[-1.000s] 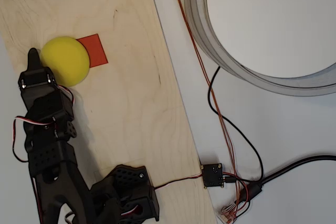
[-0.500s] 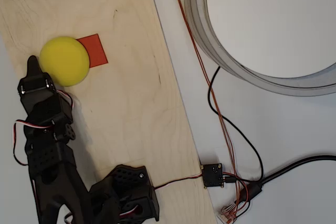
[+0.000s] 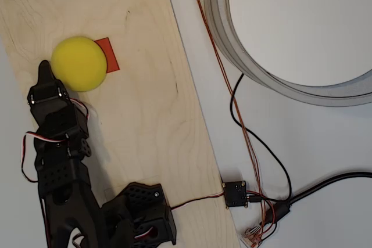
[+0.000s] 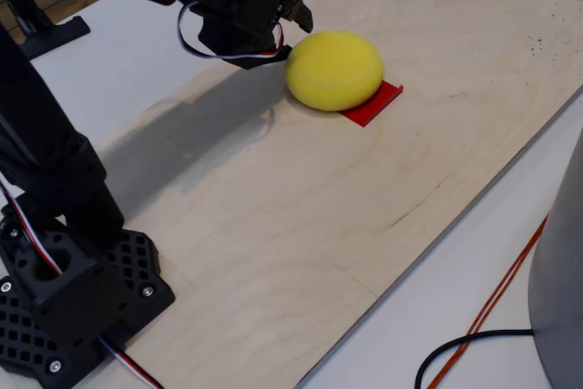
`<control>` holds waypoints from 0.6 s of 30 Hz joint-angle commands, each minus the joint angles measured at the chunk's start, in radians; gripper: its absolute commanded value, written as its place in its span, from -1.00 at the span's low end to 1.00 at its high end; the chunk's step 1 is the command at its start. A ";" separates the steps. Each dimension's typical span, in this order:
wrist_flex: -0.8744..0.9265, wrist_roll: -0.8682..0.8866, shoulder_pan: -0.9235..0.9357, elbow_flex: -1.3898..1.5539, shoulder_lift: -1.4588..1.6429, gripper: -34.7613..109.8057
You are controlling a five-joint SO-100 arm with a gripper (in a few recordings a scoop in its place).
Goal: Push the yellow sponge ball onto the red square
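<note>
Yellow sponge ball (image 3: pixel 78 64) hides most of red square (image 3: pixel 109 53) | jaws (image 3: pixel 44 72) state unclear

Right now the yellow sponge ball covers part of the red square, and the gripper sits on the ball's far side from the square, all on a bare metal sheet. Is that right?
Not quite: the surface is a pale wooden board, as the fixed view shows. The rest holds: the yellow sponge ball covers part of the red square, with the gripper on its opposite side.
</note>
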 commanded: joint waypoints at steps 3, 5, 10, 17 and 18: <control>-0.005 -0.017 0.034 0.009 0.049 -0.39; -0.005 -0.018 0.037 0.011 0.049 -0.39; -0.006 -0.018 0.040 0.011 0.051 -0.39; -0.011 -0.029 0.052 0.012 0.051 -0.39; -0.011 -0.031 0.054 0.012 0.051 -0.39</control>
